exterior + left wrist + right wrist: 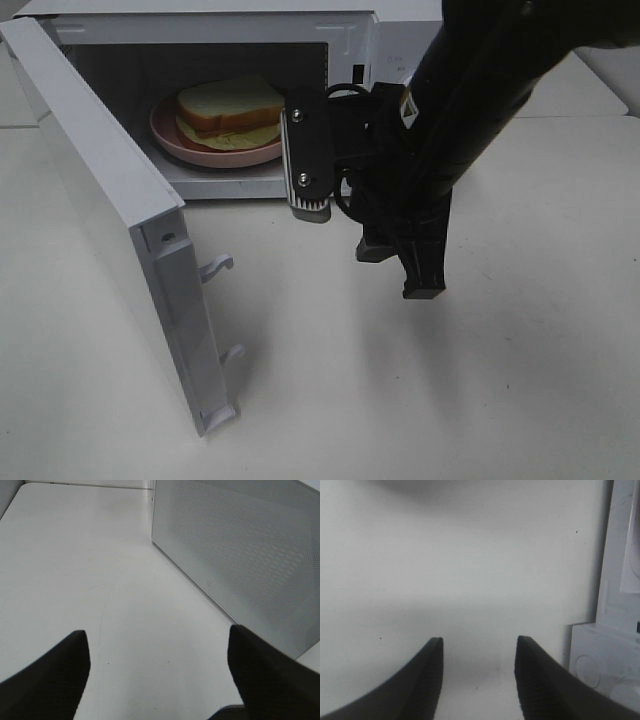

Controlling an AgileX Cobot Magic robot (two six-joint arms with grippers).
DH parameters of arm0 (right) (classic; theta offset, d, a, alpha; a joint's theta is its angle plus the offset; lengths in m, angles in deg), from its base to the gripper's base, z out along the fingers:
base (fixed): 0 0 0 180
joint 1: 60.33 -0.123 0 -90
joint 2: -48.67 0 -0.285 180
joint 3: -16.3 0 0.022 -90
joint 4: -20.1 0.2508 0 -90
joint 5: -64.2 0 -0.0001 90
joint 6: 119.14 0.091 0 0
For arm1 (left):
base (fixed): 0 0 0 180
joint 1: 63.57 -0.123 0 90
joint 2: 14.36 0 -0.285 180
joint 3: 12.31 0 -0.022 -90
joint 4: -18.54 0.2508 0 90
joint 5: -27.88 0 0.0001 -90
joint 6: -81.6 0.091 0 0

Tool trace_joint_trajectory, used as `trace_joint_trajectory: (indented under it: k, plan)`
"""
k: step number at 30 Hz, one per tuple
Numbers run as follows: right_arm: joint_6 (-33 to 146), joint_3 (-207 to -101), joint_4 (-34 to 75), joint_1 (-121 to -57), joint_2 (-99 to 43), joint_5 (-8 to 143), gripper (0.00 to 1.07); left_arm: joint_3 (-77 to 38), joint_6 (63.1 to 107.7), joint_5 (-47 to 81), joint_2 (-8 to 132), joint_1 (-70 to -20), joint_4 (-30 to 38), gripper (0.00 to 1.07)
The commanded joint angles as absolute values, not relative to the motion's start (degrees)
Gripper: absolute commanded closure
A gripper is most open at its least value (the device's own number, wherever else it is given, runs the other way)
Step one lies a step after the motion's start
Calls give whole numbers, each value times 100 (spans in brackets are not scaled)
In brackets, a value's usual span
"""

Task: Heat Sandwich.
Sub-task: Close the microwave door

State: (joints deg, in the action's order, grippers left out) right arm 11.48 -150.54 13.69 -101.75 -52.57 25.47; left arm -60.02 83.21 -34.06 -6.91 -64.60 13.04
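Observation:
The sandwich [232,108], white bread with brown crusts and pale filling, lies on a round pink plate [200,148] inside the open white microwave [350,30]. The microwave door [110,190] is swung wide open toward the front left. My right gripper [400,270] hangs in front of the microwave's opening, to the right of the sandwich and apart from it, pointing down at the table. It is open and empty in the right wrist view [479,640]. My left gripper [157,630] is open and empty over the bare table. It does not show in the exterior view.
The door's latch hooks [218,266] stick out from its free edge. The left wrist view shows the door's mesh-patterned panel [240,555] close by. The right wrist view shows the microwave's white control panel. The white table [500,400] surrounds the microwave.

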Motion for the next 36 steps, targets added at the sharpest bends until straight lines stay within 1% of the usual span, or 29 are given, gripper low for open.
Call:
trace_joint_trajectory:
  k: [1,2,4,5,9,10,12,16,19,20,22,26,27,31,32,34,36]
  plan:
    - [2276,-14790,1346,-10187,-4878,2564,60,-6008,8286,-3331,-714,-6466,1287,34]
    - [2276,-14790,1346,-10187,-4878,2564,60,-6008,8286,-3331,-714,-6466,1287,34]
    - [2872,-14727,1346,-10187,-4758,2559,60,-6008,8286,-3331,-714,-6466,1287,34]
    - [3485,-14716,1346,-10175,-4649,2524,60,-6008,8286,-3331,-714,-6466,1287,34]
    - [4310,-14716,1346,-10170,-4552,2524,60,-6008,8286,-3331,-714,-6466,1287,34]
    - [4952,-14716,1346,-10170,-4512,2524,60,-6008,8286,-3331,-714,-6466,1287,34]
    - [5204,-14716,1351,-10130,-4506,2524,60,-6008,8286,-3331,-714,-6466,1287,34]
    - [6848,-14721,1363,-9832,-4506,2421,60,-6008,8286,-3331,-714,-6466,1287,34]
    - [7347,-14721,1346,-9700,-4506,2301,60,-6008,8286,-3331,-714,-6466,1287,34]
    - [7719,-14721,1346,-9539,-4506,2112,60,-6008,8286,-3331,-714,-6466,1287,34]
    - [7834,-14721,1346,-9471,-4506,2037,60,-6008,8286,-3331,-714,-6466,1287,34]
    - [7823,-14721,1346,-8966,-4506,1665,60,-6008,8286,-3331,-714,-6466,1287,34]
    - [7823,-14721,1346,-8966,-4506,1665,60,-6008,8286,-3331,-714,-6466,1287,34]
    - [7805,-14721,1346,-8245,-4506,1292,60,-6008,8286,-3331,-714,-6466,1287,34]
    - [7805,-14721,1346,-8245,-4506,1292,60,-6008,8286,-3331,-714,-6466,1287,34]
    - [7805,-14721,1346,-7809,-4506,949,60,-6008,8286,-3331,-714,-6466,1287,34]
    - [7805,-14721,1334,-7568,-4477,714,60,-6008,8286,-3331,-714,-6466,1287,34]
